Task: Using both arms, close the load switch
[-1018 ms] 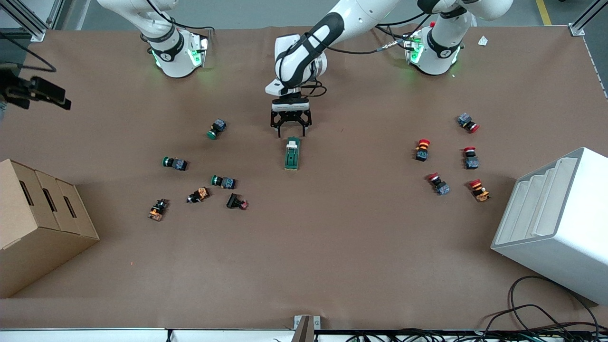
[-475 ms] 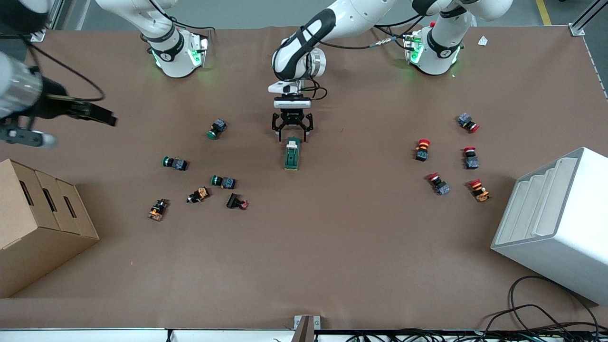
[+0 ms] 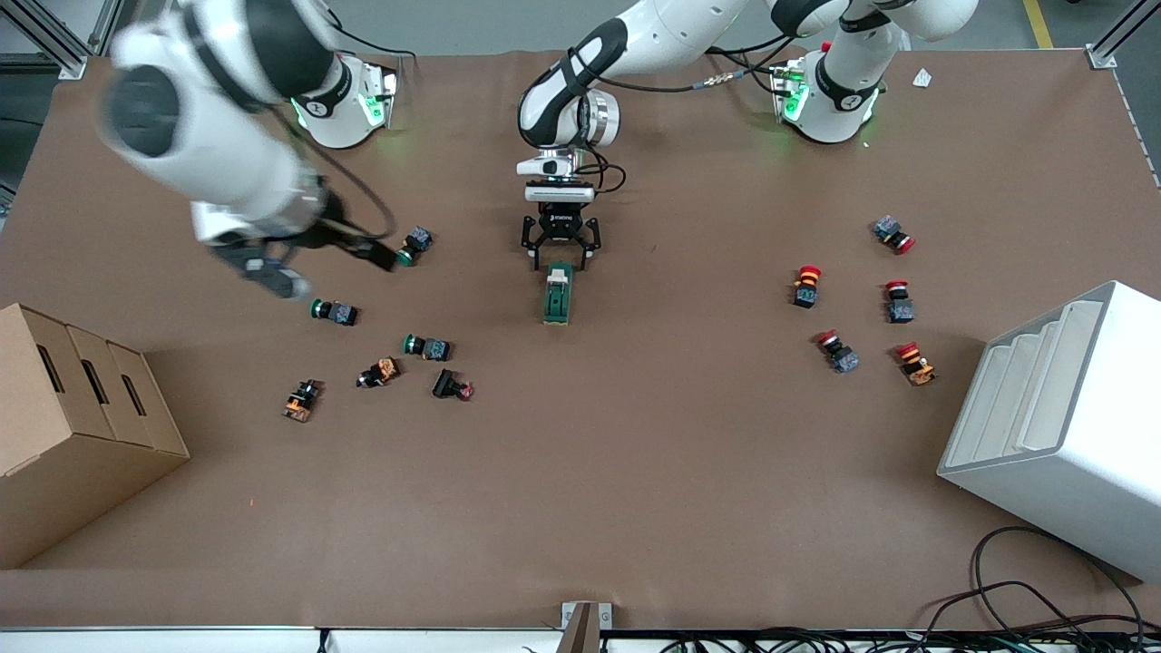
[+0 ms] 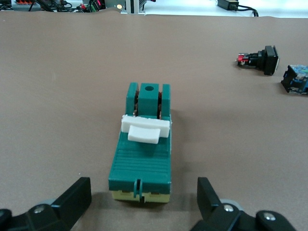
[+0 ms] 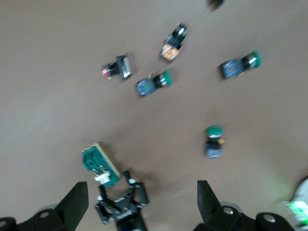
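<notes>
The load switch is a dark green oblong block lying on the brown table at mid-table. Its white toggle sits across the top toward the arms' bases. My left gripper is open and low at the switch's end nearest the bases. In the left wrist view its jaws flank that end without touching it. My right gripper is open and empty, up in the air over the green-capped buttons. The right wrist view shows the switch and the left gripper below its wide jaws.
Several green-capped and orange push buttons lie toward the right arm's end. Several red-capped ones lie toward the left arm's end. A cardboard box and a white stepped bin stand at the table's ends.
My right arm has swung in from the table's edge toward the middle, over the green-capped buttons. My left gripper has come down a little closer to the switch's end.
</notes>
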`<control>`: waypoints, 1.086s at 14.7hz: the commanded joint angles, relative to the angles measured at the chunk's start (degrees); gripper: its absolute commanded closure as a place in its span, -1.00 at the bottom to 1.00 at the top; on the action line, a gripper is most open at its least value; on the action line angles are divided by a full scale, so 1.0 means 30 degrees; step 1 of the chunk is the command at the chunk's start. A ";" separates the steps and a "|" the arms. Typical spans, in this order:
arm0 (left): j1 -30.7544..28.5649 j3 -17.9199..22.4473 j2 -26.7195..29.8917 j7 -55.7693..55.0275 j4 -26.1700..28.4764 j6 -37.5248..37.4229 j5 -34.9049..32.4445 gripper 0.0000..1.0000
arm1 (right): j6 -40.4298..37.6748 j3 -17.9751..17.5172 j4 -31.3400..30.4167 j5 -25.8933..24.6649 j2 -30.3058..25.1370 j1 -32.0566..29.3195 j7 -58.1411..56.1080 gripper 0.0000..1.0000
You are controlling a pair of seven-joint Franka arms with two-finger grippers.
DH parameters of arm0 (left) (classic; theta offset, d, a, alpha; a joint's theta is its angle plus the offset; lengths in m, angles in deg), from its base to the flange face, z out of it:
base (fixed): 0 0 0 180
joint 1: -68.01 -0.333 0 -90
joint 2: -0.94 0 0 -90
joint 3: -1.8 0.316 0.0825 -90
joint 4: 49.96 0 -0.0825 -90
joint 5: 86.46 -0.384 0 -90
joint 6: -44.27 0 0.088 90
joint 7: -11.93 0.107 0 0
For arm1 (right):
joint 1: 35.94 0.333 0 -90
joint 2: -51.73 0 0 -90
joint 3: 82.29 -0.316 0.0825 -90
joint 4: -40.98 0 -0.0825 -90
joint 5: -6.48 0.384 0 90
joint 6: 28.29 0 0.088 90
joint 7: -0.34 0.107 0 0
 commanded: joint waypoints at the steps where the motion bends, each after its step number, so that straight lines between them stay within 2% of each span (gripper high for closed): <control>1: 0.0320 0.0053 -0.0775 -0.0497 -0.0252 0.0320 -0.0100 -0.97 | 0.3246 0.0236 -0.1446 0.0163 0.1010 0.1774 0.3018 -1.00; 5: 0.0758 0.0141 -0.1243 -0.0526 -0.0282 0.0029 -0.0100 -0.97 | 0.6648 0.0236 -0.1651 0.0192 0.3268 0.3534 0.6215 -1.00; 9: 0.1315 0.0141 -0.1508 -0.1226 -0.0194 -0.0647 -0.0071 -0.97 | 1.1684 0.0207 -0.3289 0.0221 0.4471 0.4649 0.8706 -1.00; 13: 0.1842 0.0141 -0.2122 -0.1522 -0.0253 -0.1584 -0.0071 -0.98 | 1.4473 0.0207 -0.3615 0.0338 0.5936 0.5644 1.0553 -1.00; 16: 0.2106 0.0141 -0.2678 -0.1640 -0.0282 -0.1994 -0.0100 -0.98 | 1.6493 0.0207 -0.4607 0.0338 0.6145 0.6465 1.1783 -1.00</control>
